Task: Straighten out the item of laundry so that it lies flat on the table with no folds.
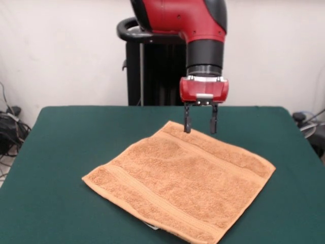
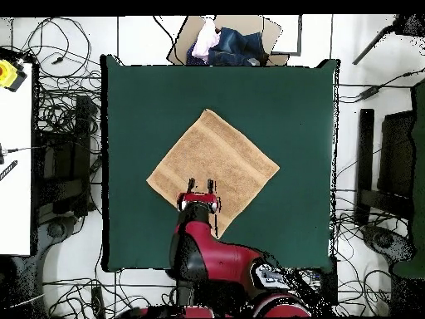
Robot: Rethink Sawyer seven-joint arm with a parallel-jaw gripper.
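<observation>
The orange-tan towel (image 1: 180, 180) lies spread on the dark green table (image 1: 61, 152), turned like a diamond, with woven border bands along two edges. It looks flat, with no fold showing. A bit of white label peeks out at its near edge. In the overhead view the towel (image 2: 217, 158) lies near the table's (image 2: 299, 108) middle. My gripper (image 1: 200, 131) hangs tilted over the towel's far edge, fingers apart and empty, tips well above the cloth. It also shows in the overhead view (image 2: 200, 184) over the towel's edge nearest the robot.
The black pedestal (image 1: 152, 71) stands behind the table's far edge. A cardboard box with clothes (image 2: 228, 41) sits beyond the table's opposite edge in the overhead view. Cables lie on the floor around the table.
</observation>
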